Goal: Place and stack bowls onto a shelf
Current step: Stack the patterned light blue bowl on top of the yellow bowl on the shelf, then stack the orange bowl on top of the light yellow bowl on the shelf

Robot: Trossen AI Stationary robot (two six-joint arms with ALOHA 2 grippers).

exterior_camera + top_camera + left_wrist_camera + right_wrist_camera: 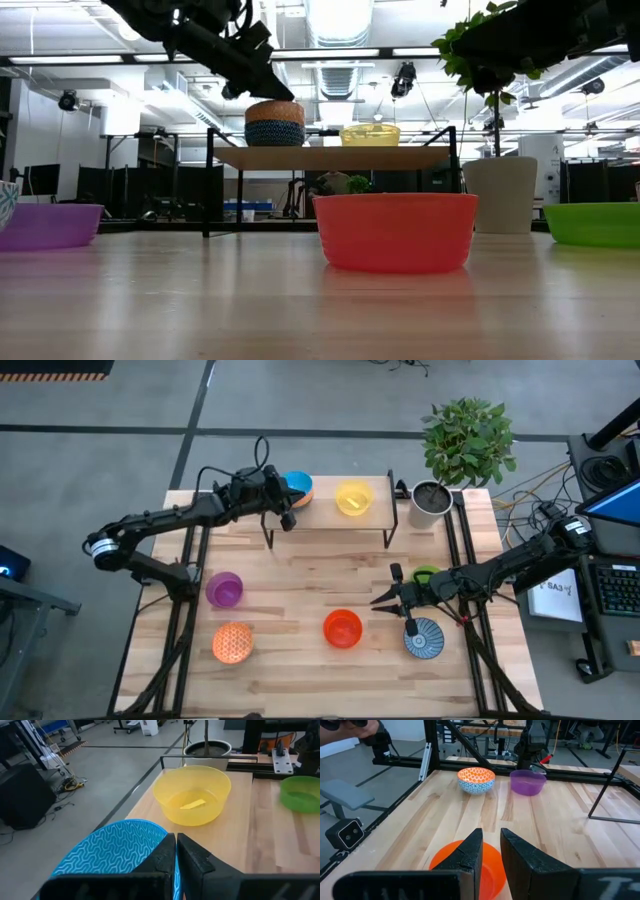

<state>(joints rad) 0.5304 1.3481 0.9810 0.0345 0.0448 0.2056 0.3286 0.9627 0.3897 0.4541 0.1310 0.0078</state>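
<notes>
A two-bowl stack (297, 488) stands on the left end of the shelf (325, 512). Its top bowl (112, 854) is blue and wave-patterned inside; in the low view the stack (275, 122) is gold above, dark blue below. The yellow bowl (354, 498) sits right of the shelf's middle. My left gripper (286, 513) is shut above the stack's near rim, and the low view shows no gap between them. My right gripper (384, 600), open by a narrow gap, hovers just right of the red-orange bowl (343, 628). The purple (224, 589), patterned orange (232, 643), striped (425, 638) and green (427, 574) bowls rest on the table.
A grey plant pot (431, 500) with a leafy plant stands at the shelf's right end. The shelf's right third (380, 510) is partly taken up by the yellow bowl. The right arm partly covers the green bowl. Bare tabletop (300, 575) lies between the shelf and the lower bowls.
</notes>
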